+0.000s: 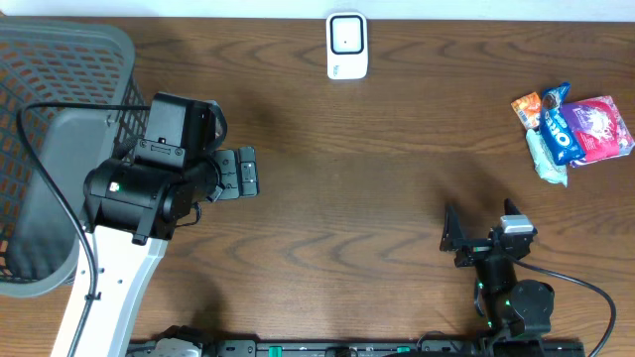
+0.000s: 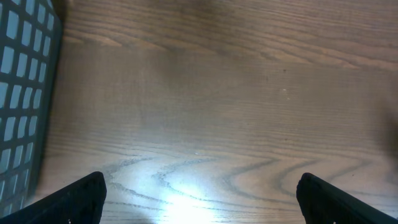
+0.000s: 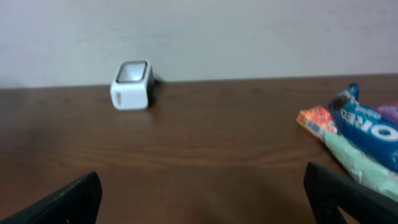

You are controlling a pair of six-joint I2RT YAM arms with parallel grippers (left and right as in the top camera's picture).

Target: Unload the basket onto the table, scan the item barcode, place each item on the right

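Left gripper [image 2: 199, 200] nearest, raised over bare table [image 2: 205, 112] beside the grey mesh basket [image 1: 60, 59]: fingers spread wide, nothing between them. Right gripper [image 3: 199, 199] likewise wide and empty, low at the near edge, facing the white scanner [image 1: 346, 46] at the far edge. Snack pile at the far right, well apart from both grippers: blue Oreo pack [image 1: 559, 121] against a pink pack [image 1: 600, 129], an orange packet [image 1: 527, 107] and a pale green packet [image 1: 546, 159]. Probably light, crinkly, slippery film over crushable contents. Best taken gently across the Oreo pack's narrow width, mid-length. Barcode side not visible.
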